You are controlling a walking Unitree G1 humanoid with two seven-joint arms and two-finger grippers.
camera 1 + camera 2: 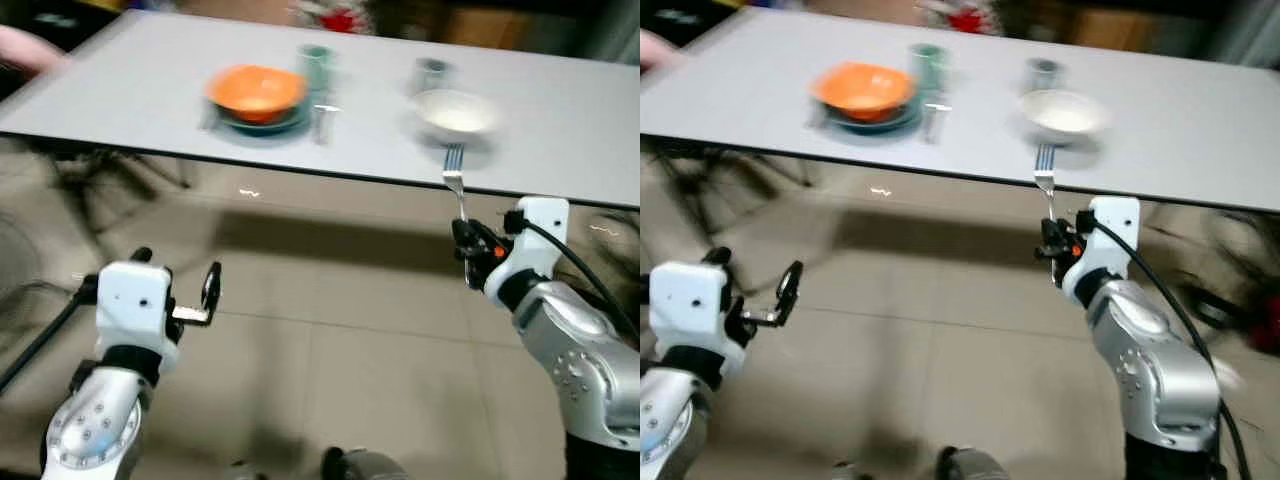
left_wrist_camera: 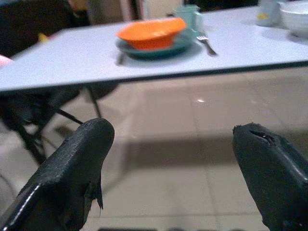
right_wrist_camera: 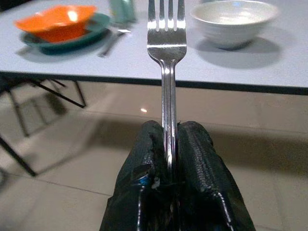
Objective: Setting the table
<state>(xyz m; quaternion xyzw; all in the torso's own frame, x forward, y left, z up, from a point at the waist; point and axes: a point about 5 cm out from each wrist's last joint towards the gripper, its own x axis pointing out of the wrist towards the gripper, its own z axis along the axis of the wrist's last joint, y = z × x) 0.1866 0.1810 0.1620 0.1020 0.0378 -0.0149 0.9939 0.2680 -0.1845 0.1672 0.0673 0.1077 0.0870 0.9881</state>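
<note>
Right claw [image 3: 171, 144] grips fork [image 3: 166, 43] upright, tines toward table [image 1: 560, 120]

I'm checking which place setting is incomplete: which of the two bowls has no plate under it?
The white bowl, nearest the right gripper holding the fork. It sits directly on the table; the orange bowl rests on a teal plate.

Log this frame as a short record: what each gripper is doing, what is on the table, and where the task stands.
right gripper: shut on a fork, tines pointing toward the table, short of its edge
left gripper: open, holding nothing, at about table height, in front of the table
table: orange bowl on a dark green plate, green cup behind it, another fork beside the plate; white bowl with a grey cup behind it
task state: fork for the white bowl's place not yet set down
</note>
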